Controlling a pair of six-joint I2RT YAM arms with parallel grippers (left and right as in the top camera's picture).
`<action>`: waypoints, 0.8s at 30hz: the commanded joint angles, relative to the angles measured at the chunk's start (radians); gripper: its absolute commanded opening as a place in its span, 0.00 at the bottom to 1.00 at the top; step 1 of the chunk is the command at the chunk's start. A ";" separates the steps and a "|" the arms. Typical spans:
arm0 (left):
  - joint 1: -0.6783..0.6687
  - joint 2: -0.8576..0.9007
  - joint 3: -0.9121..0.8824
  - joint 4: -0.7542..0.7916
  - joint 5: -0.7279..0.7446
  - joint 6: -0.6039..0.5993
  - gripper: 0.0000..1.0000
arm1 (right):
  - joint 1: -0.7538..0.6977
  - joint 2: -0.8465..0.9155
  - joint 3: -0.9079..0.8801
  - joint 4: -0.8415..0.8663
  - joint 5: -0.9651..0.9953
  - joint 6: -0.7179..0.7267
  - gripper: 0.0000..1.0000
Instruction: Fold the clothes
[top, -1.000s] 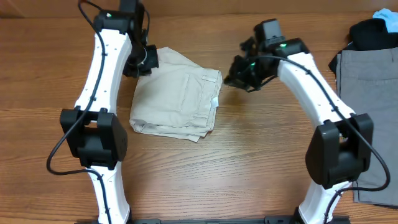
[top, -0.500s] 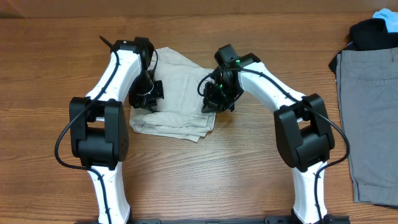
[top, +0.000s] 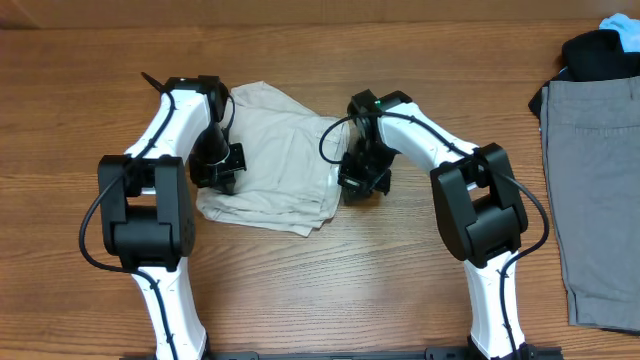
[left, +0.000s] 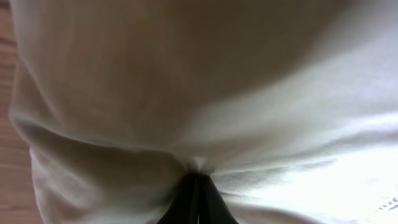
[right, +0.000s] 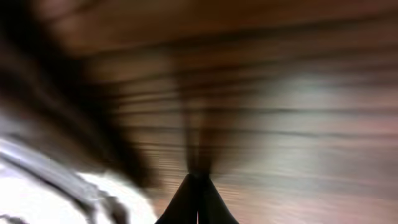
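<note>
The clothes are pale beige shorts (top: 270, 165), lying folded on the wooden table between my two arms. My left gripper (top: 218, 166) is at their left edge. In the left wrist view its fingers (left: 198, 180) are shut, with beige cloth (left: 186, 93) gathered at the tips and filling the view. My right gripper (top: 362, 182) is at the shorts' right edge. In the blurred right wrist view its fingers (right: 198, 180) are shut over bare wood, with a strip of pale cloth (right: 56, 186) at the lower left, beside the fingers and not between them.
A grey garment (top: 595, 190) lies flat at the table's right edge. A black garment (top: 600, 55) and a light blue item (top: 625, 22) sit behind it at the far right corner. Bare wood table (top: 330, 290) lies in front of the shorts.
Both grippers have come down and toward the front onto the shorts' side edges. The shorts have shifted slightly forward and left, and the same side still shows.
</note>
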 joint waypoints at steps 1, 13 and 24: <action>0.017 -0.005 0.007 -0.031 -0.039 -0.016 0.04 | -0.020 -0.029 0.000 -0.009 0.178 0.063 0.04; -0.003 -0.099 0.078 -0.037 0.064 -0.021 0.39 | 0.010 -0.261 0.040 0.122 -0.055 -0.037 0.10; -0.003 -0.097 0.077 -0.002 0.061 -0.017 0.36 | 0.156 -0.145 0.030 0.215 -0.078 0.002 0.11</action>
